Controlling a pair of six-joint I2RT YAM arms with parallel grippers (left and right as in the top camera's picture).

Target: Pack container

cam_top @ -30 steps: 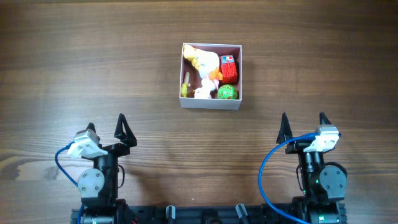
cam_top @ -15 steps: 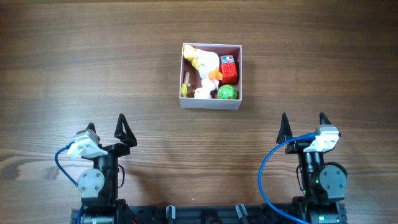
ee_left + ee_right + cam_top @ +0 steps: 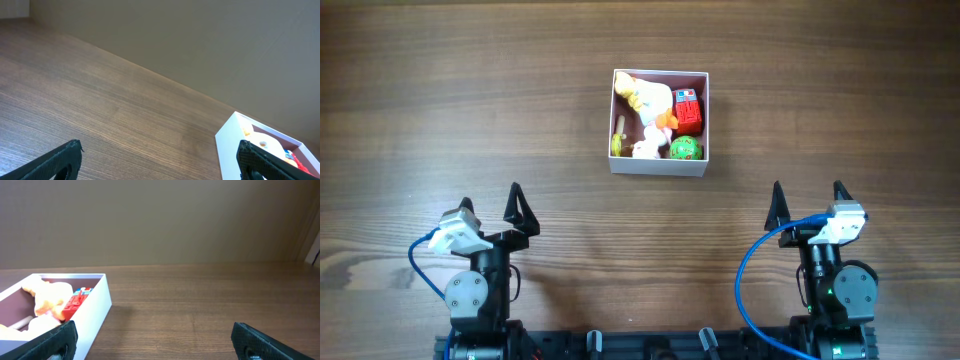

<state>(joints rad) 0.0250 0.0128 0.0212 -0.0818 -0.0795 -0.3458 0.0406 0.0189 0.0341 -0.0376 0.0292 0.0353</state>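
We see left end effector [image 3: 490, 203] and right end effector [image 3: 807, 192] spread wide, empty, well apart from the white-walled, pink-lined square container [image 3: 658, 166].

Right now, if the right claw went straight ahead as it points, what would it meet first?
Probably nothing: the right claw points over bare table, and the box lies to its left, outside that line.

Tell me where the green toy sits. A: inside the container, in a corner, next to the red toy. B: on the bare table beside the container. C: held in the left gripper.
A: the green toy lies inside the container, in a corner, beside the red toy.
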